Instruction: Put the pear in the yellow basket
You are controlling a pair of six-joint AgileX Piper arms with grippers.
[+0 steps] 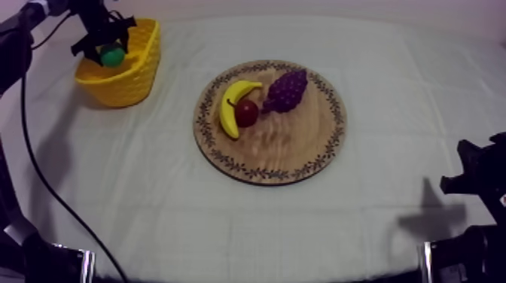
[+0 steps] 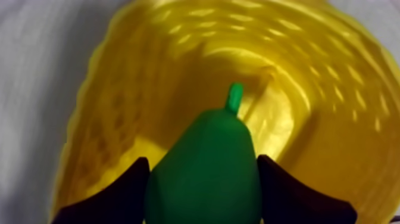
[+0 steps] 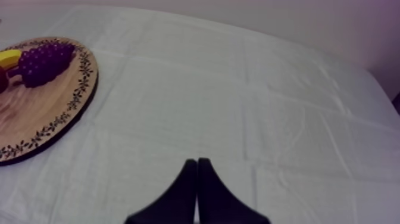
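Where the pear sits: the glossy green toy pear (image 2: 205, 173) is off the board and hangs over the open mouth of the yellow woven basket (image 1: 135, 79) at the table's far left, with its stem pointing down into the basket.
Left gripper (image 1: 105, 47): the two black fingers (image 2: 113, 199) pinch the pear across its wide belly, one on each flank.
Right gripper (image 3: 197, 162): the fingers lie pressed together in a narrow wedge with nothing between them, low over the grey-white cloth (image 3: 250, 89) and well apart from the board.
Round wooden board with patterned rim (image 1: 290, 154): it carries a yellow banana (image 1: 230, 105), a purple bunch of grapes (image 1: 285, 90) and a small red fruit (image 1: 246, 113) that touches the banana's inner curve.
Handling: the pear looks light, stiff and probably hollow. Its skin looks smooth, so it is likely to be slippery. The tapering neck would squeeze out of a grip, so the broad lower body is the place to hold it, as it is held now.
Step in hand: the pear seems ready for release, so the task looks almost done.
Risk: a light pear dropped from height could bounce, and a knock on the rim might tip the basket.
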